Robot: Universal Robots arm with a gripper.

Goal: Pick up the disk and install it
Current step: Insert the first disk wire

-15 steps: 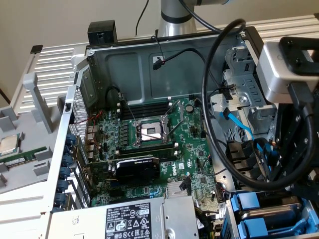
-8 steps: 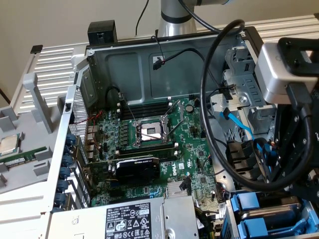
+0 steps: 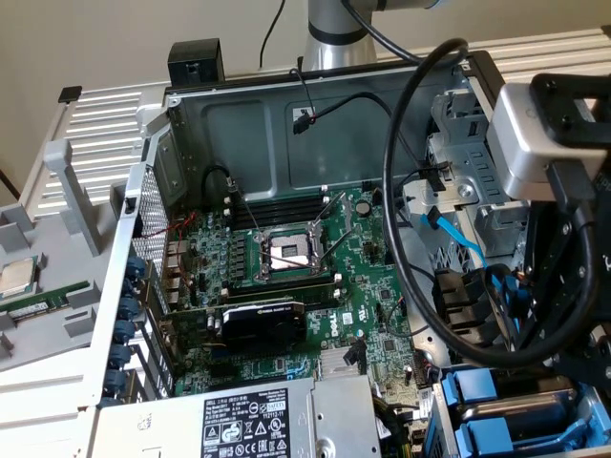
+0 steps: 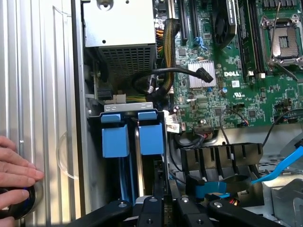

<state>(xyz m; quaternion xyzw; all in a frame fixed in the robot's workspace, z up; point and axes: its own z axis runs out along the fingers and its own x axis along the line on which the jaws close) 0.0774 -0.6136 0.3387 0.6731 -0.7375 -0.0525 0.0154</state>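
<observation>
Two bright blue carrier frames stand edge-up side by side in the drive cage beside the motherboard. One is nearer the case wall (image 4: 115,137) and the other, the disk (image 4: 151,136), is nearer the board. Only its blue frame and a thin silver edge show, and its label is hidden. The same blue frames appear at the exterior view's lower right (image 3: 506,410). My gripper (image 4: 158,189) hangs right over the end of the disk with its fingers drawn together. Whether it touches the disk I cannot tell.
A person's hand (image 4: 14,172) rests on the ribbed surface beside the case wall. The grey power supply (image 3: 277,420) sits at the case's near end, next to the motherboard (image 3: 286,277) and the open CPU socket (image 3: 286,253). Black cables (image 3: 410,239) and a blue cable (image 3: 458,239) loop near my wrist (image 3: 544,134).
</observation>
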